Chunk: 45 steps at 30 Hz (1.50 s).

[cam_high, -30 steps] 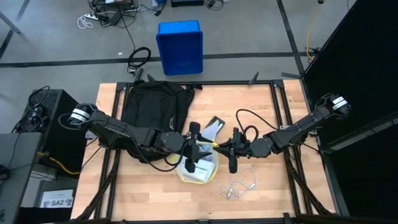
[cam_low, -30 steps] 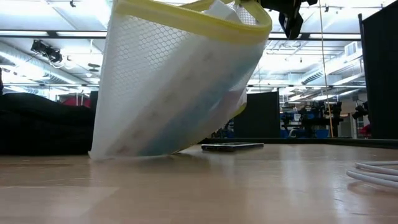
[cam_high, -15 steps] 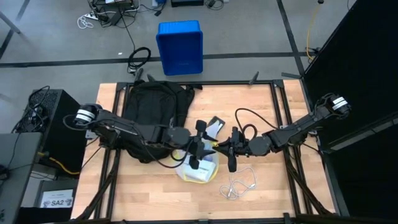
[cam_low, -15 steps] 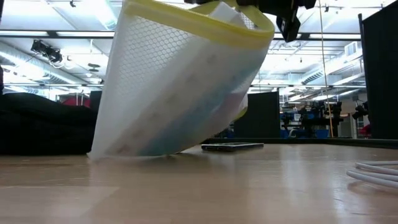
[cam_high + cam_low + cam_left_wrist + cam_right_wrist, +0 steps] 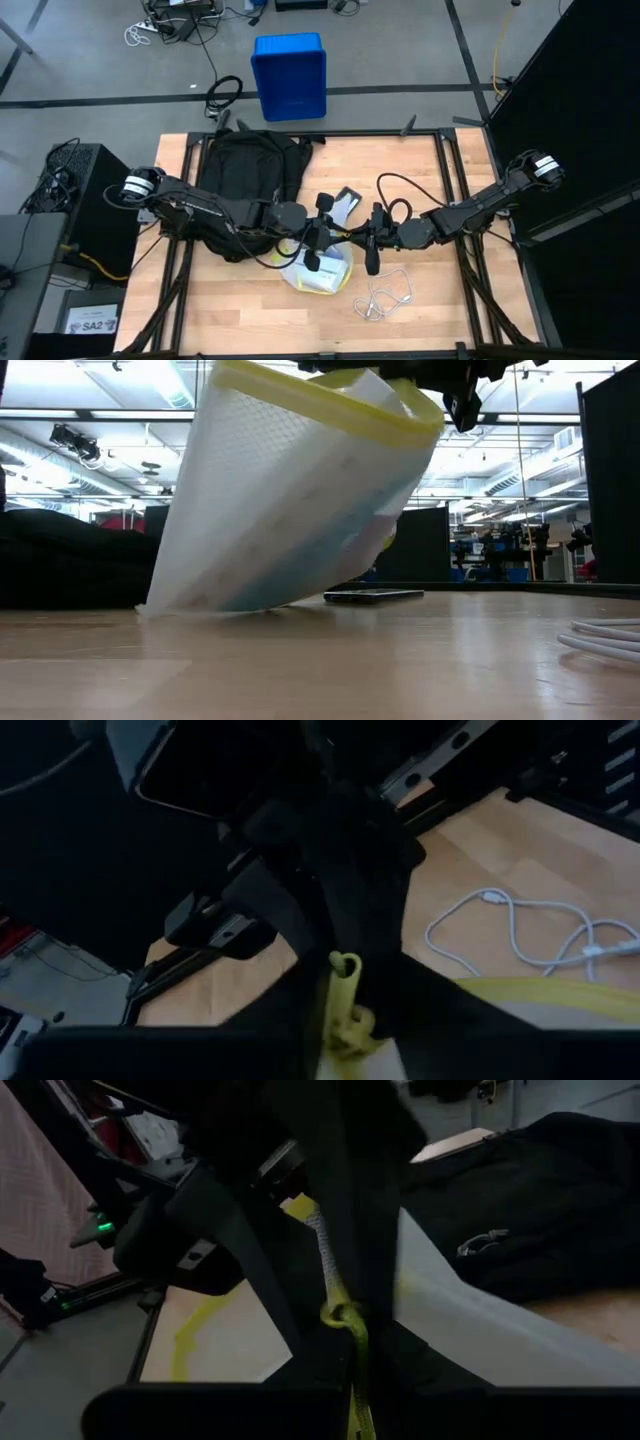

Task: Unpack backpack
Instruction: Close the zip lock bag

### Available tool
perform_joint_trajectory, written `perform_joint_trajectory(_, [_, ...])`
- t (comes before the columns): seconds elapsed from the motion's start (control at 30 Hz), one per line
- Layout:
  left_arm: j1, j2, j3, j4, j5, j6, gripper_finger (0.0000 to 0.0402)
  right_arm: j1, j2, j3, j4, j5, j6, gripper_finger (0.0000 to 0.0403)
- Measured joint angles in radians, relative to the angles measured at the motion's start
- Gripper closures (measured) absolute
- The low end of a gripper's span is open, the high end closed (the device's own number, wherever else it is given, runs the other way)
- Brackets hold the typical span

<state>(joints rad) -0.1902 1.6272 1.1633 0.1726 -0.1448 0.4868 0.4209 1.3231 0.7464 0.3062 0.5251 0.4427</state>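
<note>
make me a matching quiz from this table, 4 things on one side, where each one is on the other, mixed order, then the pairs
Things:
1. backpack
2. mesh pouch with yellow trim
3. white cable
4. blue bin

Places:
A. on the floor beyond the table's far edge
B. loose on the wood near the table's front, on the right arm's side
C. lying on the table's far left part
D. mid-table, held up at its yellow edge between the left claw and the right claw

Pairs: 1-C, 2-D, 3-B, 4-A
</note>
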Motion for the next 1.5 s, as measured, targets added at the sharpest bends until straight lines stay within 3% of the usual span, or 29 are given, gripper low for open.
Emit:
perform_joint_trajectory(0.1, [0.0, 0.0, 0.002, -0.024, -0.001, -0.005, 0.0383, 0.0, 0.0, -0.001, -0.009, -0.003, 0.0, 0.0403])
perform_joint_trajectory(0.27, [-0.002, -0.001, 0.003, -0.044, -0.002, -0.016, 0.0383, 0.008, 0.001, -0.001, -0.009, -0.01, -0.017, 0.0403])
perform_joint_trajectory(0.5, [-0.04, -0.012, -0.002, -0.171, -0.024, -0.016, 0.0383, 0.054, -0.008, 0.002, 0.018, -0.129, -0.108, 0.0387])
perform_joint_trajectory(0.8, [-0.096, -0.043, -0.002, -0.266, -0.013, -0.023, 0.0383, 0.133, -0.018, 0.012, -0.013, -0.074, -0.295, 0.0298])
perform_joint_trajectory(1.0, [-0.147, -0.06, -0.002, -0.232, 0.135, 0.003, 0.0383, 0.114, 0.001, 0.014, -0.079, -0.016, -0.413, 0.0223])
perform_joint_trajectory(1.2, [-0.185, -0.065, -0.002, -0.199, 0.233, 0.004, 0.0383, 0.072, 0.114, 0.037, -0.072, -0.06, -0.483, 0.0171])
perform_joint_trajectory(1.5, [-0.187, -0.065, 0.0, -0.217, 0.235, -0.009, 0.0383, 0.08, 0.359, 0.273, -0.066, -0.084, -0.62, 0.0144])
